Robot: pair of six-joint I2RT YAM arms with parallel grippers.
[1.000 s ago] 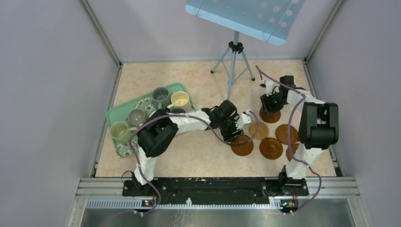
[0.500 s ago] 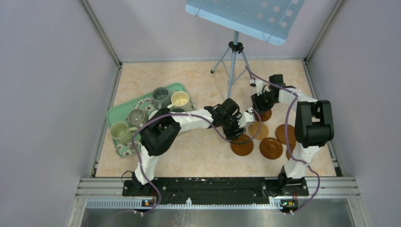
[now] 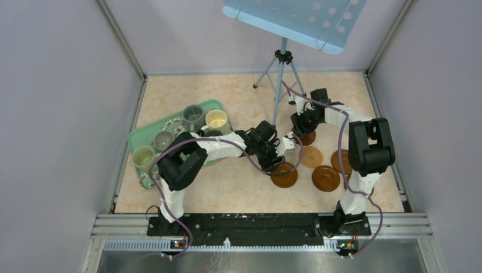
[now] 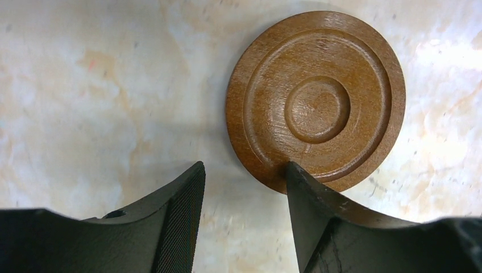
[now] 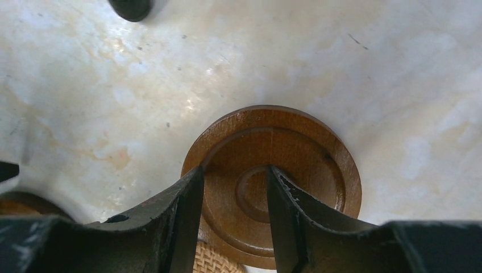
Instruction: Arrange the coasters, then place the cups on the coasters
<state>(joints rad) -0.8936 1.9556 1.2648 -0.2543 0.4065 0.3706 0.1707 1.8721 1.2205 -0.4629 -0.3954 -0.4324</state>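
Left gripper (image 4: 244, 170) was open, jaws moderately apart with nothing between them. One fingertip sat on the near rim of a coaster (image 4: 315, 102), the other on bare table. Right gripper (image 5: 234, 170) was part open, both fingers over another coaster (image 5: 307, 165) at the far end of the group, with no pinch visible.

Risk: the left finger could ride up the rim and tip or skid that disc. The grippers were near each other and could clash. The right coaster could bump the tripod (image 3: 282, 57) foot.

Only the top view showed the cups (image 3: 193, 114) on the green tray (image 3: 135, 141) at left, none on coasters yet. Only the wrist views showed finger contact.
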